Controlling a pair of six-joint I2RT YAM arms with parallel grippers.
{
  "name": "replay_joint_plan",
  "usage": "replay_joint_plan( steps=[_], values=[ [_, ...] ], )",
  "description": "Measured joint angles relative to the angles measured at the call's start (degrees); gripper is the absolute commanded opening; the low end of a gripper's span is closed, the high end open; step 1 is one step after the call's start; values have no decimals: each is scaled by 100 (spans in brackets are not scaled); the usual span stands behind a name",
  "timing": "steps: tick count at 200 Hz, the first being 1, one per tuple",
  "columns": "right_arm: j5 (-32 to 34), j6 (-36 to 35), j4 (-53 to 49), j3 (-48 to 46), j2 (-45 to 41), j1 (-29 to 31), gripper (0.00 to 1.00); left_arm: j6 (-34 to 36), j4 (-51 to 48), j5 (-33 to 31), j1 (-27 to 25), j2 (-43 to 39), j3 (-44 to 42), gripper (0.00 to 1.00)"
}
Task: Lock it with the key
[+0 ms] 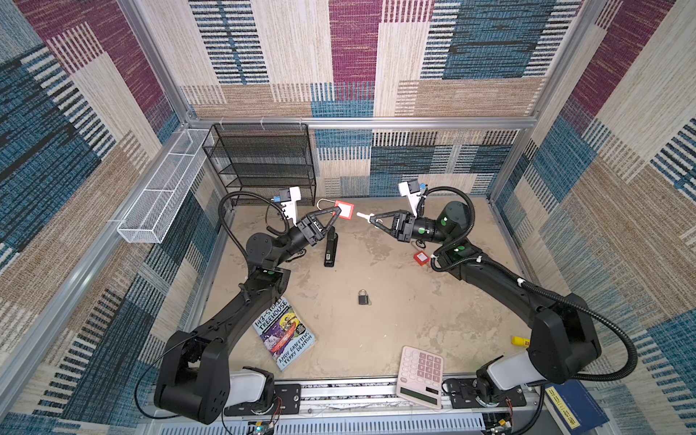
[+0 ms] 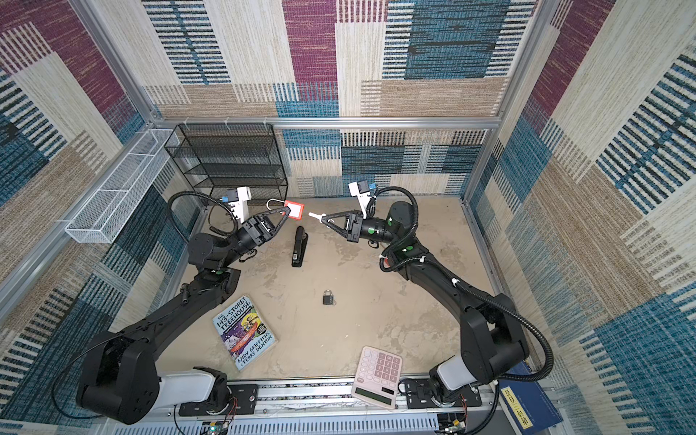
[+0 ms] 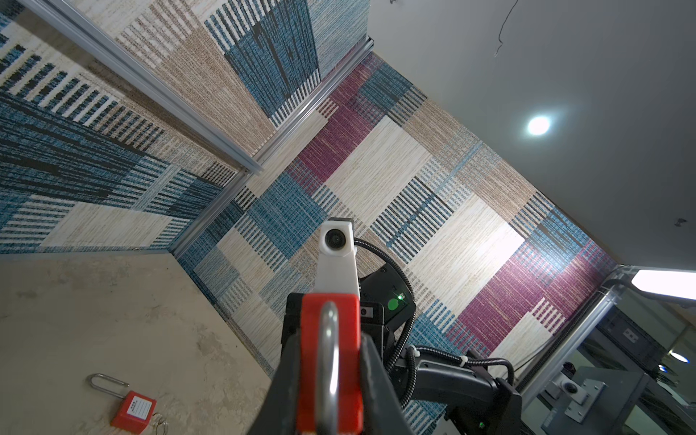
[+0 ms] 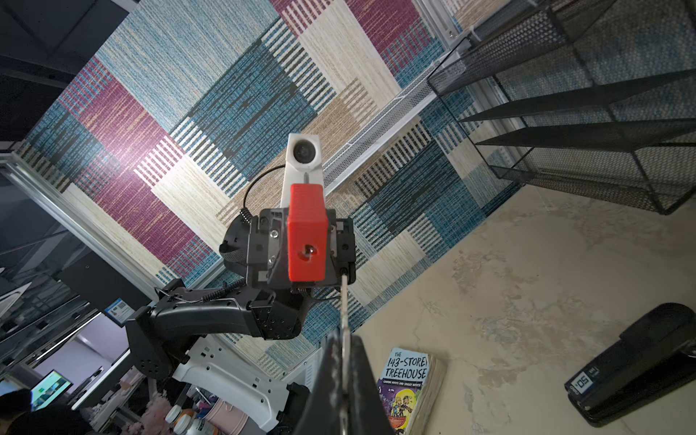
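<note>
My left gripper point(image 1: 336, 214) point(image 2: 286, 213) is shut on a red padlock point(image 1: 344, 210) point(image 2: 294, 211), held above the back of the table with its silver shackle point(image 1: 324, 205) pointing left. In the left wrist view the padlock point(image 3: 331, 361) sits clamped between the black fingers point(image 3: 282, 384). My right gripper point(image 1: 372, 219) point(image 2: 324, 219) is shut on a pale key point(image 1: 363, 215) point(image 2: 314, 215) that points at the padlock across a small gap. In the right wrist view the key blade point(image 4: 344, 309) rises from the gripper point(image 4: 343, 376) toward the padlock's keyhole face point(image 4: 307, 241), ending just beside its corner.
A second red padlock point(image 1: 421, 258) point(image 3: 133, 410) lies under the right arm. On the table are a black stapler point(image 1: 330, 248), a small dark padlock point(image 1: 363, 298), a book point(image 1: 284, 333) and a pink calculator point(image 1: 421, 376). A black mesh shelf point(image 1: 263, 162) stands at the back left.
</note>
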Motion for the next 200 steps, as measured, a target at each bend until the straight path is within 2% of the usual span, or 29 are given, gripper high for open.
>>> replay_joint_plan(
  steps=[41, 72, 122, 145, 169, 200],
  values=[
    [807, -302, -675, -289, -496, -306, 0, -140, -216, 457, -76, 763, 166, 0],
    [1429, -662, -1307, -435, -839, -503, 0, -293, -568, 1093, -442, 1714, 264, 0],
    [1904, -789, -1906, -758, -1377, -1106, 0, -221, -1051, 1620, -892, 2444, 326, 0],
    [1987, -785, -1987, -852, -1480, -1281, 0, 299, -1934, 1665, -1014, 2494, 448, 0],
    [1982, -719, -1987, -903, -1502, -1344, 0, 1244, -3403, 1639, -1213, 2524, 796, 0],
    [1943, -654, -1980, -927, -1497, -1373, 0, 2175, -4800, 1482, -1368, 2671, 984, 0]
  ],
)
